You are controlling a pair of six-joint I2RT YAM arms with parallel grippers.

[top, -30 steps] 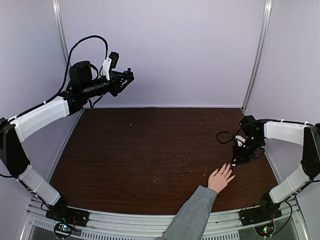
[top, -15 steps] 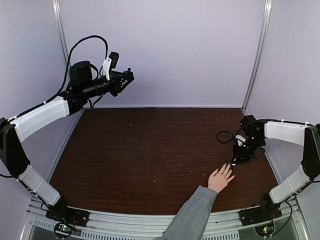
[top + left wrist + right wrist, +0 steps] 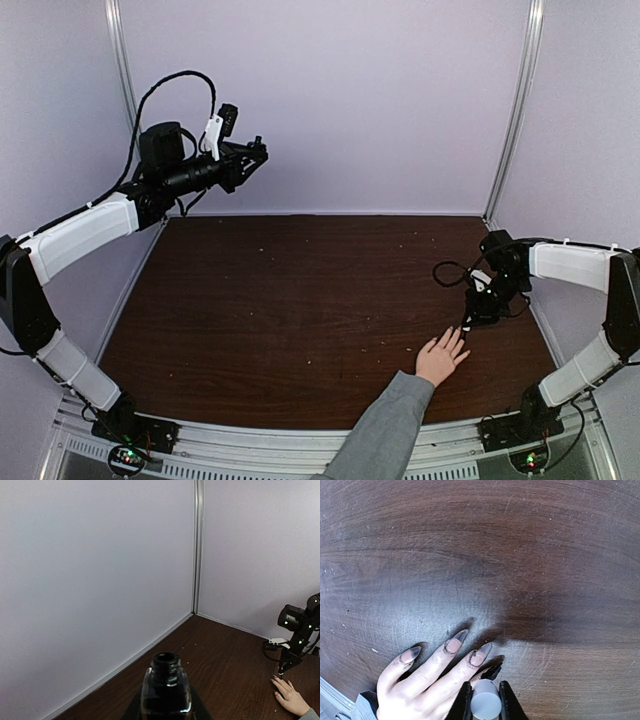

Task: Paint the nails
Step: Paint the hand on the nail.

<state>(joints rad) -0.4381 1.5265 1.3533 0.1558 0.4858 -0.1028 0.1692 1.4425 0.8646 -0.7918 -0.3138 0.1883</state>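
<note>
A light-skinned hand (image 3: 441, 357) with a grey sleeve lies flat on the brown table at the front right, fingers spread. In the right wrist view its long pointed nails (image 3: 454, 643) show, with dark smears round their edges. My right gripper (image 3: 485, 698) is shut on the grey cap of the polish brush (image 3: 485, 706), held right above a finger; the black brush tip (image 3: 492, 670) rests on a nail. My left gripper (image 3: 252, 155) is raised high at the back left, shut on the open dark polish bottle (image 3: 166, 687).
Pale walls close the table on three sides, with metal posts (image 3: 515, 110) in the back corners. The right arm's cable (image 3: 452, 273) loops just behind the gripper. Small light specks lie scattered on the table (image 3: 300, 300).
</note>
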